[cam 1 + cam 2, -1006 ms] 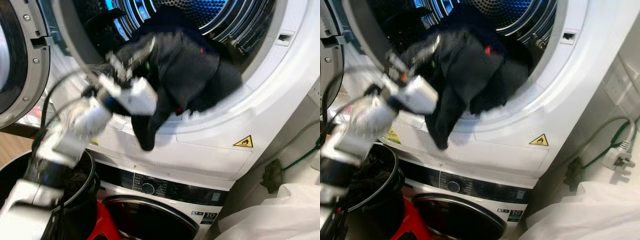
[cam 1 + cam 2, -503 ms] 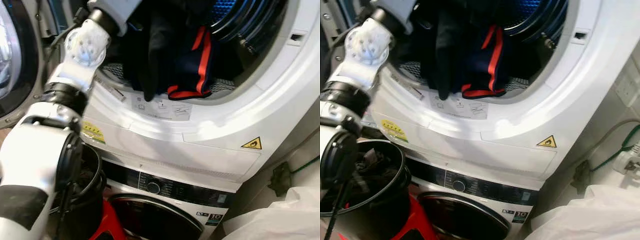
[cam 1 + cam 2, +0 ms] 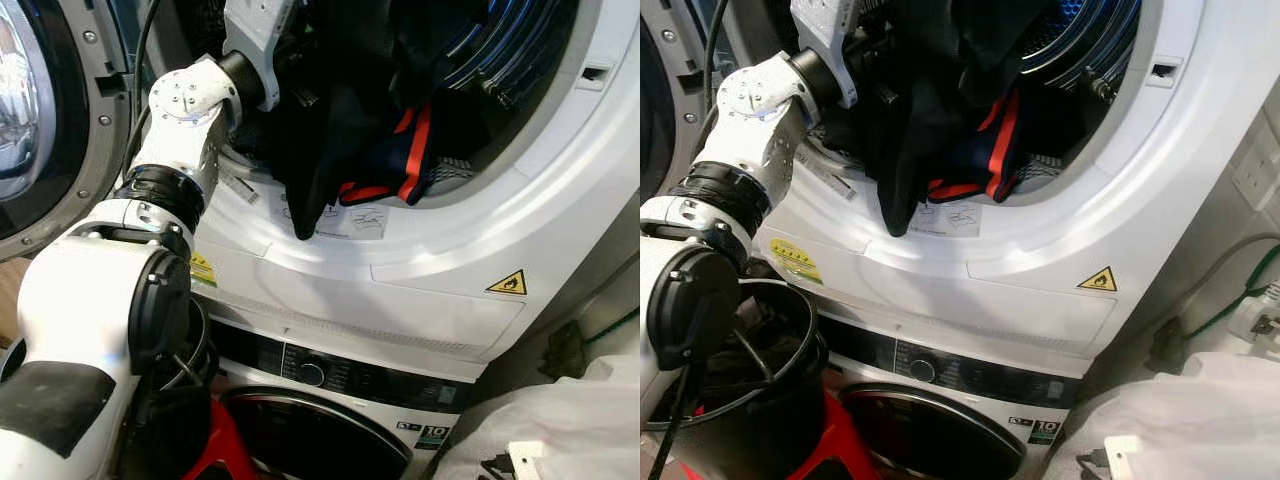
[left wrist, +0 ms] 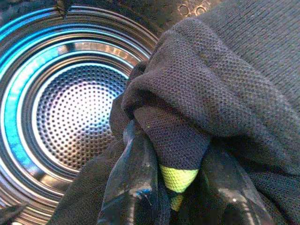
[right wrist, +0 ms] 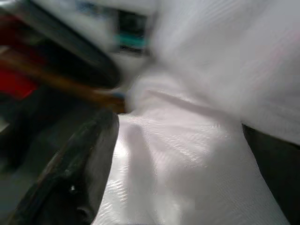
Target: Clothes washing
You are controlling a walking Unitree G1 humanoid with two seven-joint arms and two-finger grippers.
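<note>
Left end effector (image 4: 176, 187) pushed deeper into drum (image 4: 70, 108), clamped on dark garment (image 4: 220, 89), red-trimmed clothes (image 3: 400, 165) at rim.

White bag (image 3: 1200, 420) lower right; green cable (image 3: 1230, 300) + plug (image 3: 1258, 315) by wall

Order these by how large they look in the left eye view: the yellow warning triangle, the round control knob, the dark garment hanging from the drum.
1. dark garment, clearly largest.
2. yellow warning triangle and round control knob: they look alike in size, so I do not rank them.
</note>
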